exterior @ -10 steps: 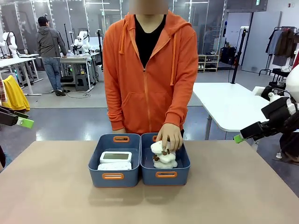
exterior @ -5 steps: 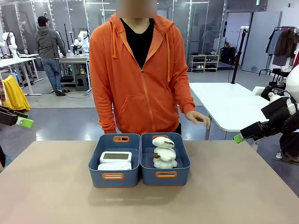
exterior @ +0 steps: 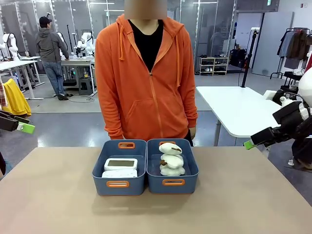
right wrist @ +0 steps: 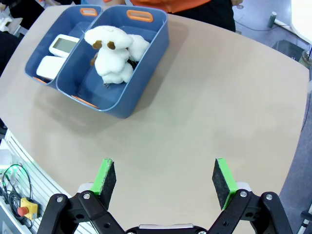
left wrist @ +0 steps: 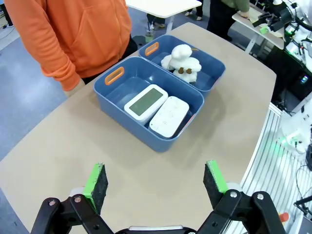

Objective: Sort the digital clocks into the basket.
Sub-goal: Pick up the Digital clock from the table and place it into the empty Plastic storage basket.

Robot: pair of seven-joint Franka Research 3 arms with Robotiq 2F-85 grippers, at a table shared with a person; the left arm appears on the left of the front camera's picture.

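Our left gripper (left wrist: pixel 155 181) jaws apart, holding nothing | both clocks (exterior: pixel 120 167) already in left basket (exterior: pixel 118 184) | soft toys (exterior: pixel 171 159) in right basket (exterior: pixel 173 183): mixing risk if we reach in | our right gripper (right wrist: pixel 164 181) jaws apart, idle.

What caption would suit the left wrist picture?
Open left gripper above the table, two clocks in one blue basket, plush toys in the other.

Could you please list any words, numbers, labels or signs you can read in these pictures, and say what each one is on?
None can be read.
Upper clock: grey-green screen, no digits visible.
Lower clock: plain white, only tiny dots.
Green sign at the ceiling: too small to read.
Both blue baskets carry no print.
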